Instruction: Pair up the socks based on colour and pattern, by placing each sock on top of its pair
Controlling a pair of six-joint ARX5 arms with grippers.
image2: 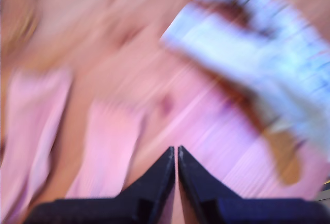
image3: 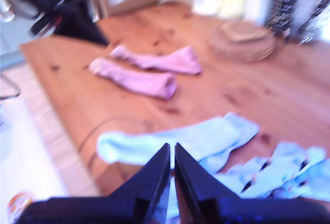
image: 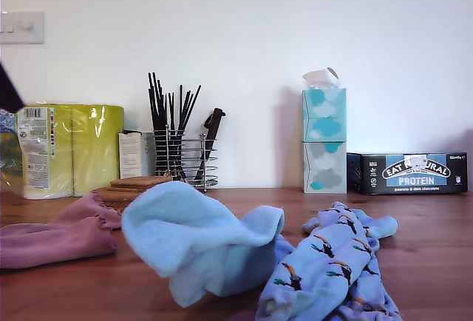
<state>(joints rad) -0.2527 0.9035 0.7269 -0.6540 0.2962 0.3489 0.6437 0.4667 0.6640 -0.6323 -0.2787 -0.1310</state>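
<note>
Two pink socks point(image3: 147, 72) lie side by side on the wooden table point(image3: 247, 100); the exterior view shows them point(image: 55, 236) at its left. A crumpled plain light blue sock point(image: 196, 243) sits in the middle, also in the second wrist view point(image3: 196, 139). Toucan-print socks point(image: 332, 269) are heaped at the exterior view's right, partly against the plain blue one. My first gripper point(image2: 177, 152) is shut and empty above the table, with blurred pink socks point(image2: 108, 146) beyond it. My second gripper point(image3: 171, 149) is shut and empty over the plain blue sock. A second plain blue sock cannot be made out.
Along the back wall stand yellow paper-roll packs point(image: 70, 147), a wire holder with black sticks point(image: 181, 158), stacked tissue boxes point(image: 324, 140) and a protein bar box point(image: 414, 173). Round coasters point(image3: 242, 41) lie behind the pink socks. A dark arm part point(image: 7, 88) shows at the exterior view's left edge.
</note>
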